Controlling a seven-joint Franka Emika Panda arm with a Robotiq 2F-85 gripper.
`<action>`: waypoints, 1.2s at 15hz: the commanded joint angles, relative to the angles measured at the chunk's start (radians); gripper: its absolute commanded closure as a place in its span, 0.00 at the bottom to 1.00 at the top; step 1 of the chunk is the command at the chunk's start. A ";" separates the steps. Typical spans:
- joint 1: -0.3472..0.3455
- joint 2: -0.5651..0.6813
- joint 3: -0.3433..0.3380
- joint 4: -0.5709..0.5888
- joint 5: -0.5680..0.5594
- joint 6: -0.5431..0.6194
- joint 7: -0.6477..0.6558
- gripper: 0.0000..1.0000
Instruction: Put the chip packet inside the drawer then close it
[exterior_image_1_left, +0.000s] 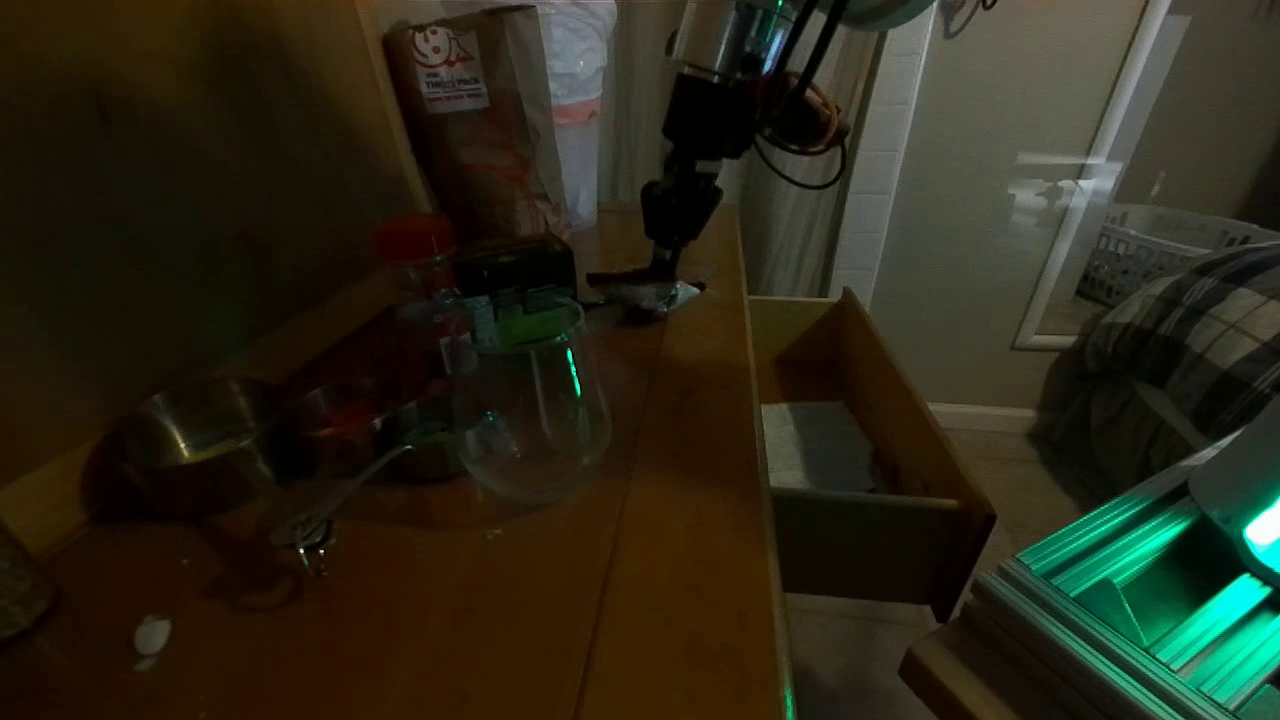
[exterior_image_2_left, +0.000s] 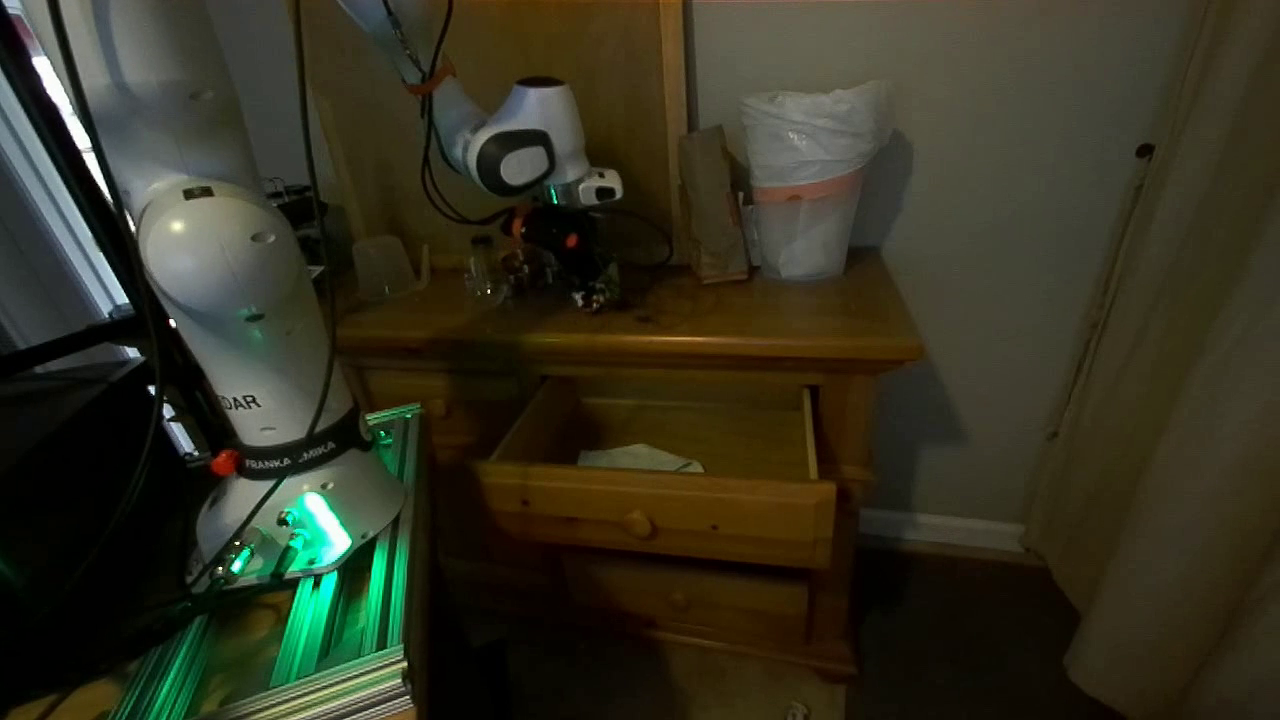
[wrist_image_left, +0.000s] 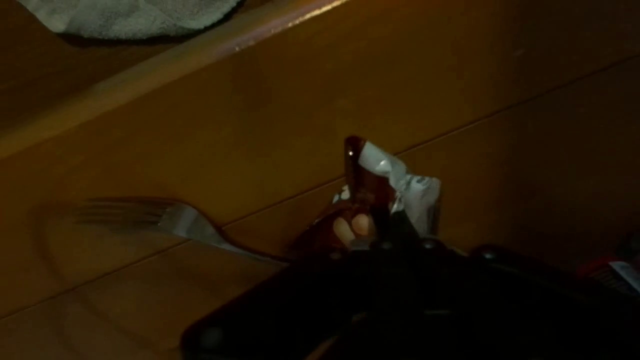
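The chip packet is dark red and silver, with pale shapes printed on it. It shows in the wrist view (wrist_image_left: 420, 200) and in both exterior views (exterior_image_1_left: 650, 292) (exterior_image_2_left: 597, 292). My gripper (wrist_image_left: 392, 225) points down and is shut on the packet, pinching it between the fingertips; the black fingers hide part of it. In an exterior view the gripper (exterior_image_1_left: 665, 262) holds the packet at or just above the dresser top (exterior_image_1_left: 690, 450); I cannot tell whether it touches. The wooden drawer (exterior_image_2_left: 660, 510) is pulled open below the top's front edge, also seen in an exterior view (exterior_image_1_left: 865, 545).
A pale cloth (exterior_image_2_left: 640, 458) lies in the drawer. A fork (wrist_image_left: 187, 222) lies beside the packet. A clear glass (exterior_image_1_left: 535, 420), a red-lidded jar (exterior_image_1_left: 415, 240), a dark box (exterior_image_1_left: 515, 265) and a metal bowl (exterior_image_1_left: 200, 440) stand on the top. A paper bag (exterior_image_2_left: 712, 205) and white-lined bin (exterior_image_2_left: 808, 215) stand behind.
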 joint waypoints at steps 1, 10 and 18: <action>-0.034 -0.158 0.006 -0.053 -0.030 -0.150 0.053 1.00; -0.175 -0.523 -0.079 -0.148 -0.303 -0.495 0.281 1.00; -0.238 -0.609 -0.203 -0.209 -0.333 -0.468 0.225 0.34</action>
